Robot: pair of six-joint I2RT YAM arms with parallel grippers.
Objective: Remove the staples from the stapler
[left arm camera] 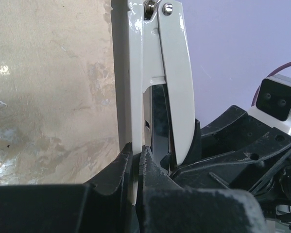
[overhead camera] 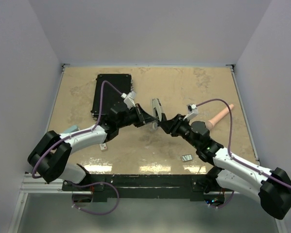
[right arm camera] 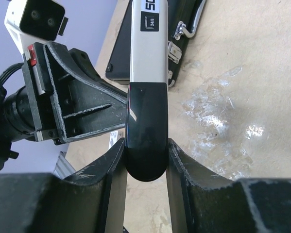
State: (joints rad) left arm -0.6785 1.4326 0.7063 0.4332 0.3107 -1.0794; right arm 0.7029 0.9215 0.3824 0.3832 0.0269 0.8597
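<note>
Right wrist view: right fingers (right arm camera: 181,170) hold the stapler (right arm camera: 146,58) between them by its dark tip; left fingers (left arm camera: 113,179) clamp its white base; pulled apart, that glossy tip may slip free.

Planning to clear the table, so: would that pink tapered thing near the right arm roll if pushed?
Probably: the pink tapered thing looks round and lies on its side on the table, so a sideways nudge should roll it. Its taper would likely make it curve. It looks stiff.
</note>
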